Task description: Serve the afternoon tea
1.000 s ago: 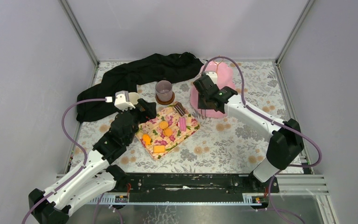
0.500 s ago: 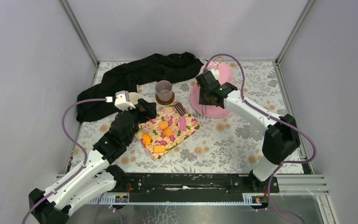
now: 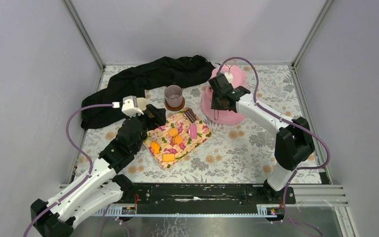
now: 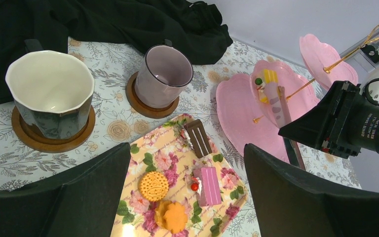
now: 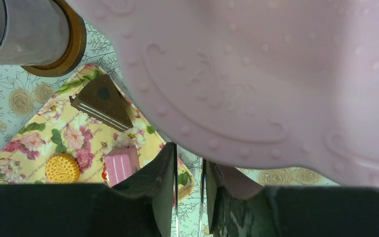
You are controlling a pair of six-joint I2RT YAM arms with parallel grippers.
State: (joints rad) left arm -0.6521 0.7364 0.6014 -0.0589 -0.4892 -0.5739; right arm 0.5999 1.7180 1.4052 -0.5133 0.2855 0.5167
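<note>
Orange biscuits (image 3: 175,136), a pink cake (image 3: 193,130) and a brown cake (image 3: 190,114) lie on the floral napkin (image 3: 203,133). In the left wrist view the pink cake (image 4: 209,185), brown cake (image 4: 198,138) and round biscuit (image 4: 153,185) lie between my open, empty left gripper (image 4: 187,197). It hovers over the napkin's left end (image 3: 154,116). The cream-lined dark mug (image 4: 49,94) and mauve-grey mug (image 4: 163,74) stand on wooden coasters. My right gripper (image 3: 221,100) is over the pink tiered stand (image 3: 233,117), shut on thin metal tongs (image 5: 176,197). A yellow cake (image 4: 269,78) sits on a tier.
The black cloth (image 3: 148,79) lies bunched along the back left. The stand's pink plate (image 5: 256,74) fills the top of the right wrist view. Grey walls close in the flowered tabletop (image 3: 246,153) on three sides.
My right gripper has moved a little back and right over the pink stand, its arm folding closer to the stand. The left arm and the cakes have not moved.
</note>
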